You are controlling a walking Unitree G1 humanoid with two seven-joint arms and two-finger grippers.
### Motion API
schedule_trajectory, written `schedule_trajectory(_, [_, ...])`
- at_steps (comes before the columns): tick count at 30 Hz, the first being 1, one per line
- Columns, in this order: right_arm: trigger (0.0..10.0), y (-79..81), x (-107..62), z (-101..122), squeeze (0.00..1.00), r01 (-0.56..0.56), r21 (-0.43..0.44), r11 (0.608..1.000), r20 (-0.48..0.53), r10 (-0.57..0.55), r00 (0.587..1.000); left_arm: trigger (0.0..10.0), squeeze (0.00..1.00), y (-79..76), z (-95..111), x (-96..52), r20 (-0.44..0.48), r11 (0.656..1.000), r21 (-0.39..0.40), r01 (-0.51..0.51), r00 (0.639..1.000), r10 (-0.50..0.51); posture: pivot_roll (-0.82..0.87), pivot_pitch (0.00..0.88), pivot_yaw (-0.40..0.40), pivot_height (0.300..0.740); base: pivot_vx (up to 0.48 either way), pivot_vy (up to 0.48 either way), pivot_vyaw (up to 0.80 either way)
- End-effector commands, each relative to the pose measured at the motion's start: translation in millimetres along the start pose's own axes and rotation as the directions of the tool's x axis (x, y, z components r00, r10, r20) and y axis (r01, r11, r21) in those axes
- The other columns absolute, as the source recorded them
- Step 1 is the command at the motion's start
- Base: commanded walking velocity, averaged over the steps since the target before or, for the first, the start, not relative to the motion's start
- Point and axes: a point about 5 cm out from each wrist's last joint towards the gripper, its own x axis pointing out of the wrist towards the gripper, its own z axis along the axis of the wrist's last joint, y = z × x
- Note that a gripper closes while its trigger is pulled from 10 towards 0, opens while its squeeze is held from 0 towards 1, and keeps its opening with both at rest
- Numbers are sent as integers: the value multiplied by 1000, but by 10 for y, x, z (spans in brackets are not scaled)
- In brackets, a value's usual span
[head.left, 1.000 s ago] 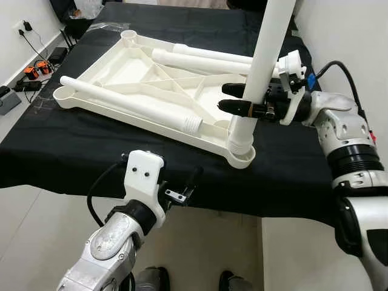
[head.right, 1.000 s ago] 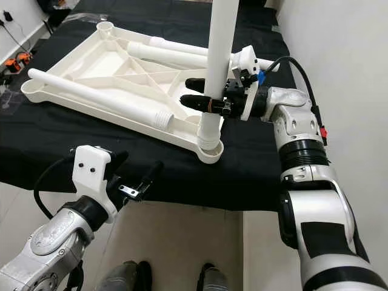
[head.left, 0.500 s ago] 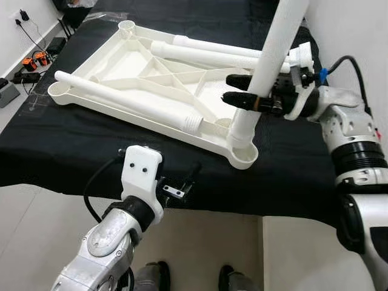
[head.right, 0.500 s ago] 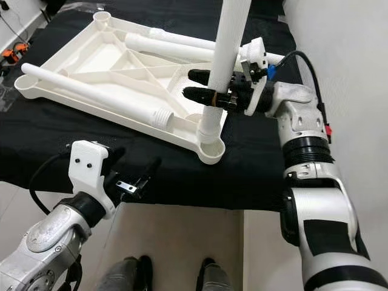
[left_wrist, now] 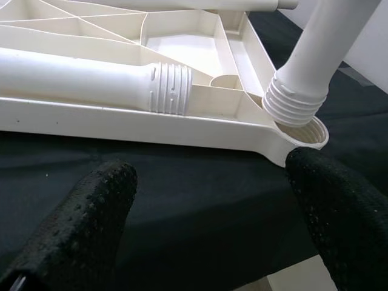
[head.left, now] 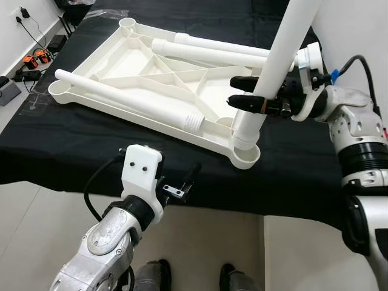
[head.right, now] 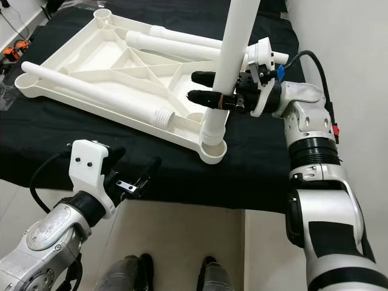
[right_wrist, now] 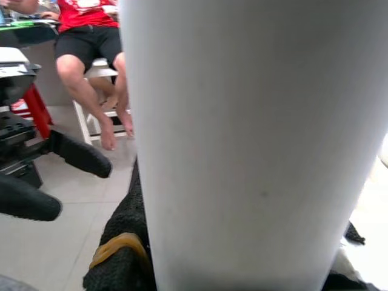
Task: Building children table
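A white plastic tabletop [head.left: 91, 102] lies upside down on a black-covered table. My right gripper [head.left: 237, 91] is shut on a white table leg [head.left: 280, 51], which stands tilted with its top leaning right. The leg's threaded end [left_wrist: 295, 100] sits at the mouth of the near right corner socket [left_wrist: 306, 132]. Three more legs lie in the tabletop, one along the near side [head.left: 121, 97] and two along the far side [head.left: 206, 54]. Below the table's front edge, my left gripper [left_wrist: 206, 212] is open and holds nothing.
A white wall rises close on the right. On the floor at the left lie a power strip and cables [head.left: 30, 60]. A person [right_wrist: 91, 36] sits on a stool, seen in the right wrist view. The black cloth's front edge [head.left: 254, 206] hangs over the floor.
The held leg leans further right than a second ago, its threaded end staying at the corner socket. My right gripper has shifted slightly right with it. The left arm has held still.
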Motion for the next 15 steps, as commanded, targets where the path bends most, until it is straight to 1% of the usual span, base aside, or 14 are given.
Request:
schedule_trajectory(1, [10000, 60, -53, -111, 0, -42, 57, 997, -31, 44, 999, 10000, 0, 5, 3, -26, -7, 1000, 2, 2, 1000, -2, 110, 292, -2, 740, 0, 0, 0])
schedule_trajectory(2, [10000, 60, -53, -111, 0, -42, 57, 997, -31, 44, 999, 10000, 0, 5, 3, -26, -7, 1000, 2, 2, 1000, -2, 110, 292, -2, 740, 0, 0, 0])
schedule_trajectory(3, [10000, 59, -61, -53, 0, -53, 55, 997, -1, 53, 999, 10000, 0, 9, 5, -18, -7, 1000, 3, 2, 1000, -2, 110, 292, -2, 740, 0, 0, 0])
schedule_trajectory(5, [10000, 59, -61, -53, 0, -53, 55, 997, -1, 53, 999, 10000, 0, 9, 5, -18, -7, 1000, 3, 2, 1000, -2, 110, 292, -2, 740, 0, 0, 0])
schedule_trajectory(6, [10000, 37, -73, 64, 0, -57, 45, 997, 55, 54, 997, 10000, 0, 19, 12, -7, -6, 1000, 5, 1, 1000, -1, 102, 304, 1, 740, 0, 0, 0])
schedule_trajectory(7, [10000, 37, -73, 64, 0, -57, 45, 997, 55, 54, 997, 10000, 0, 19, 12, -7, -6, 1000, 5, 1, 1000, -1, 102, 304, 1, 740, 0, 0, 0])
schedule_trajectory(9, [10000, 19, -82, 143, 0, -58, 33, 998, 88, 55, 995, 10000, 0, 26, 11, 1, -8, 1000, 5, 1, 1000, -1, 105, 305, 2, 740, 0, 0, 0])
schedule_trajectory(15, [10000, 56, -99, 136, 0, -85, 47, 995, 103, 80, 991, 10000, 0, 29, 3, 3, -13, 1000, 5, 3, 1000, -3, 103, 314, 3, 740, 0, 0, 0])
